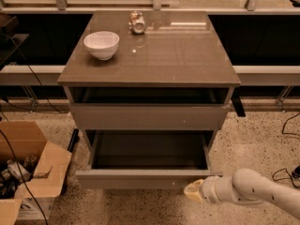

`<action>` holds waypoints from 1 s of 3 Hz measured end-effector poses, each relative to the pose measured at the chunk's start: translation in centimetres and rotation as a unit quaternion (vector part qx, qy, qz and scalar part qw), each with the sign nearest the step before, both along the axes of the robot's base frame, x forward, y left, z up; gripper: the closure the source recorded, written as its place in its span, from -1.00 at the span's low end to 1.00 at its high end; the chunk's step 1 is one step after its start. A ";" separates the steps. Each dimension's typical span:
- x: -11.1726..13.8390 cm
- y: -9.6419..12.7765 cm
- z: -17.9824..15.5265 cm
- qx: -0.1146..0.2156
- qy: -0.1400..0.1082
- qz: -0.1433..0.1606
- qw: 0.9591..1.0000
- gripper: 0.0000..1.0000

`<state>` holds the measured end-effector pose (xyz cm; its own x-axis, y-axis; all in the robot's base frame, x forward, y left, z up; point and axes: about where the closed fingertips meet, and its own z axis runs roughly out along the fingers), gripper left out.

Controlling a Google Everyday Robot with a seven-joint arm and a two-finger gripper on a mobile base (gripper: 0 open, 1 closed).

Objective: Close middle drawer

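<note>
Hand: the hand (pixel 193 191) is seen low at the right, at the end of the white arm (pixel 255 189). Its pale tip is at the right end of the front panel (pixel 136 178). Whether it is touching the panel cannot be told, but the hand is closed.
Key relation: the middle drawer (pixel 150 150) lies ahead of the hand and mostly to its left. The panel's long axis runs left to right, squarely across the line of a push. The way home runs straight back, away from the camera and into the cabinet. Only one arm is present.
Middle drawer: it is pulled well out, with the empty floor exposed between thin side walls. The closing step is judged not yet done.
Risk: a push from the panel's right end rather than its middle is judged liable to skew the drawer.
Cardboard box: an open cardboard box (pixel 29 172) of clutter is seen on the floor just left of the drawer.
Upper drawer front: the upper drawer front (pixel 150 116) is set above the open drawer, with a dark gap over it.
Tabletop: the tabletop (pixel 178 55) carries a white bowl (pixel 101 44) at the left and a can (pixel 137 22) lying at the back.
</note>
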<state>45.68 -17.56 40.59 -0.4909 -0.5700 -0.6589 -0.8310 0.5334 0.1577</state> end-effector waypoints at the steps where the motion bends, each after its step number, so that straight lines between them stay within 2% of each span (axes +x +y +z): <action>1: 4.5 1.9 0.5 0.006 -0.056 0.000 0.998 1.00; 2: 4.9 2.1 0.5 0.006 -0.061 0.000 0.998 0.69; 3: 8.2 3.3 1.3 0.016 -0.092 0.000 0.996 0.22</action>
<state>53.92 -14.28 41.84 -0.3599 -0.5476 -0.7554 -0.8474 0.5306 0.0192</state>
